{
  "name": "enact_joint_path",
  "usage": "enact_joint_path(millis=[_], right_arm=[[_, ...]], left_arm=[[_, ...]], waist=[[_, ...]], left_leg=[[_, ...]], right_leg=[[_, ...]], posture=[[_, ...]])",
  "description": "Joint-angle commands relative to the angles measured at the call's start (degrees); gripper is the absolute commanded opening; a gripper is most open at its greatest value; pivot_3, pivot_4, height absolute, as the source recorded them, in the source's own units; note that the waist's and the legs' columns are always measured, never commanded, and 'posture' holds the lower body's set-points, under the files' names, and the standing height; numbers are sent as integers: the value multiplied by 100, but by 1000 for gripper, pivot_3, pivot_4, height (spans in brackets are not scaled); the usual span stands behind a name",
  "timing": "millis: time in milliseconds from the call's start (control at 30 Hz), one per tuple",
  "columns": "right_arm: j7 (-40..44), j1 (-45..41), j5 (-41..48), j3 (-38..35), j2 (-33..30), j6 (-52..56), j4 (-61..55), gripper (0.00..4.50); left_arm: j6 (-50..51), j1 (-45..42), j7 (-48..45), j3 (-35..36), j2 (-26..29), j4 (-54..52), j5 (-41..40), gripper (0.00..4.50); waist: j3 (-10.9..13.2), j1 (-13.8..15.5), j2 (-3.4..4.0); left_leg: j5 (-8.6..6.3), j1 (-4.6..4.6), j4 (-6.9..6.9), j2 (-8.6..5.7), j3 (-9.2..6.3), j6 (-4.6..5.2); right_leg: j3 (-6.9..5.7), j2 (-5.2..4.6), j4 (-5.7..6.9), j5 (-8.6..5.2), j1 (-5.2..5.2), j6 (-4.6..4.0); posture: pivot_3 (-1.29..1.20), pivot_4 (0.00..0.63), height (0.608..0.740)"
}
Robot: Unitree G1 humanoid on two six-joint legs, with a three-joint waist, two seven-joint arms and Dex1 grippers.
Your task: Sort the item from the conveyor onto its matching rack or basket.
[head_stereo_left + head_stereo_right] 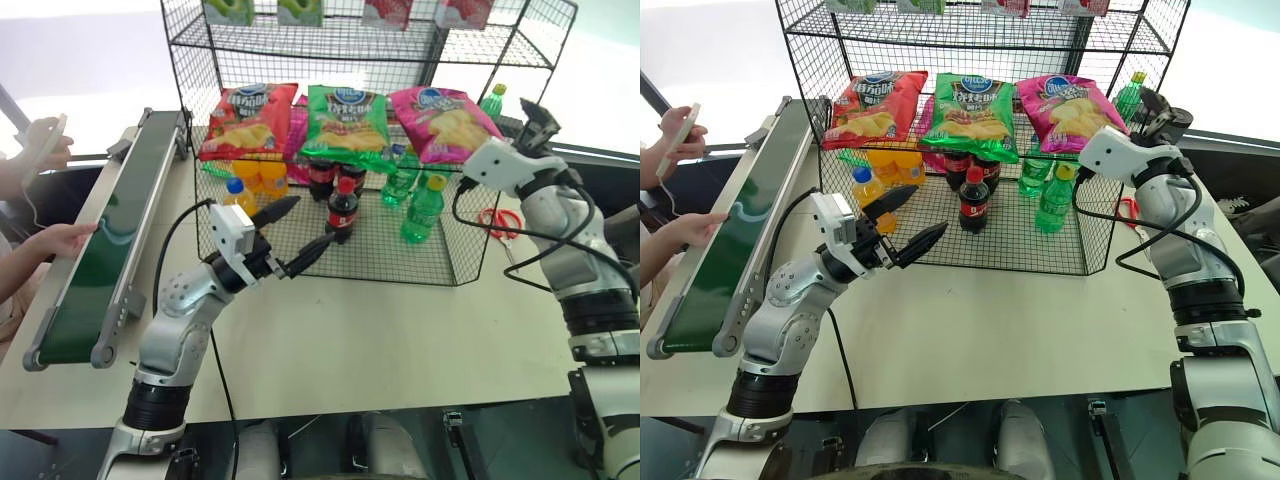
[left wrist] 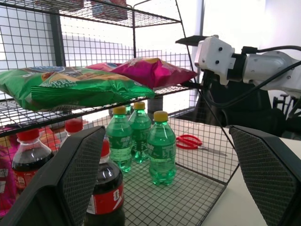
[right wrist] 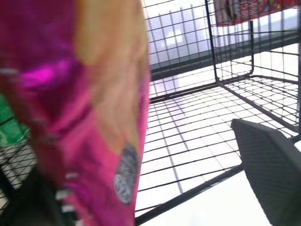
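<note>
Spread wide, right gripper [image 3: 155, 188] sits beside the pink crisp bag [image 1: 443, 121] on the rack [image 1: 420, 262].

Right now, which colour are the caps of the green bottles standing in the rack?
Yellow caps on the green bottles in the rack; the left wrist view shows them best.

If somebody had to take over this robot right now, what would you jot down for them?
Left gripper: open, nothing in it, hovering in front of the rack.
Right gripper: open at the rack's right end, right by the pink crisp bag.
Pink crisp bag: lying on the middle shelf beside the green crisp bag and the red crisp bag.
Conveyor: no item on the belt; a person's hand rests at its edge.
Done: bag shelved. Left: draw the right arm back.
</note>
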Motion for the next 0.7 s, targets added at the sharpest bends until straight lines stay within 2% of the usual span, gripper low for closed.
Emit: enact_joint_path(millis=[33, 300, 433, 533, 700], right_arm=[[611, 164, 593, -394, -214, 58, -571, 4463], [1864, 478, 1437, -623, -571, 200, -1300, 4463], [2261, 516, 1953, -663, -370, 353, -1367, 4463], [2315, 462, 2210, -719, -190, 431, -1464, 4463], [2183, 382, 2057, -712, -294, 128, -1366, 4463]], left_arm=[[-141, -6, 21, -55, -34, -250, 35, 4500], [-197, 61, -1, -128, -97, -206, 112, 4500], [-208, 27, -11, -175, -115, -189, 150, 4500], [-233, 12, 13, -183, -117, -166, 184, 4500], [-255, 72, 3, -214, -98, -220, 216, 4500]], waist=[[0, 8, 0], [0, -2, 1], [0, 4, 1], [0, 5, 1], [0, 20, 1]], left_leg=[[0, 0, 0, 0, 0, 0], [-1, 2, -1, 0, -3, 1], [-1, 1, -1, 1, -4, 1], [-1, 1, -1, 1, -4, 2], [-3, -1, 0, 0, -4, 5]], right_leg=[[0, 0, 0, 0, 0, 0], [-1, 0, 0, 1, 0, 0], [-2, 1, 1, 1, 0, -1], [-2, 0, 1, 1, 0, -1], [-2, -2, 0, 1, -1, -1]], posture=[[0, 150, 738], [0, 150, 738], [0, 150, 738], [0, 150, 738], [0, 150, 738]])
